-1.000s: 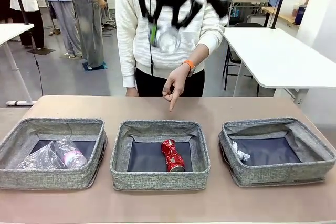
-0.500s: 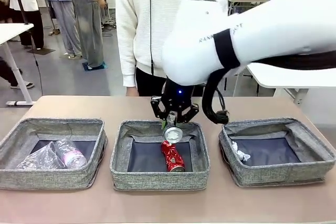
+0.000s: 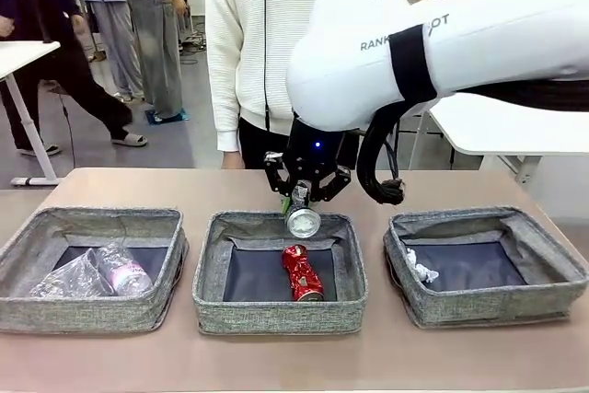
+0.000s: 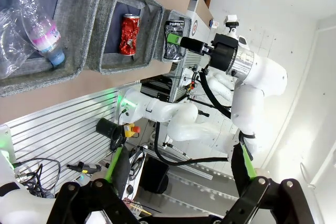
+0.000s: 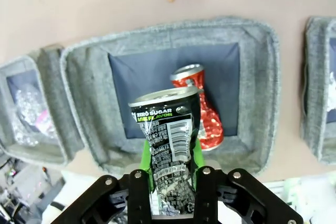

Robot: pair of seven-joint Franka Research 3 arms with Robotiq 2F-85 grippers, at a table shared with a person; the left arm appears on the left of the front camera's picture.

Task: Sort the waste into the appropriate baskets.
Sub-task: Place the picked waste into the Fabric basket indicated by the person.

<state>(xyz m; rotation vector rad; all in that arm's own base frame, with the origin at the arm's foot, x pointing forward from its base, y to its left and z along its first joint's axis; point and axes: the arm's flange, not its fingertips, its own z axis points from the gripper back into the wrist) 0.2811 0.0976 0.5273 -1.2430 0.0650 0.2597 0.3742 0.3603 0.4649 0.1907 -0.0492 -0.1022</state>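
The right gripper (image 3: 301, 202) clamps the crushed dark-silver can (image 5: 169, 145) just above the middle basket (image 3: 207, 273), at its far side, probably to drop it beside the crushed red can (image 3: 302, 271). The left gripper (image 4: 168, 203) looks parted and empty, though its tips are hard to see

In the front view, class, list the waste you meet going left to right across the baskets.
Bottle → silver can, held above the middle basket, and red can in it → paper ball.
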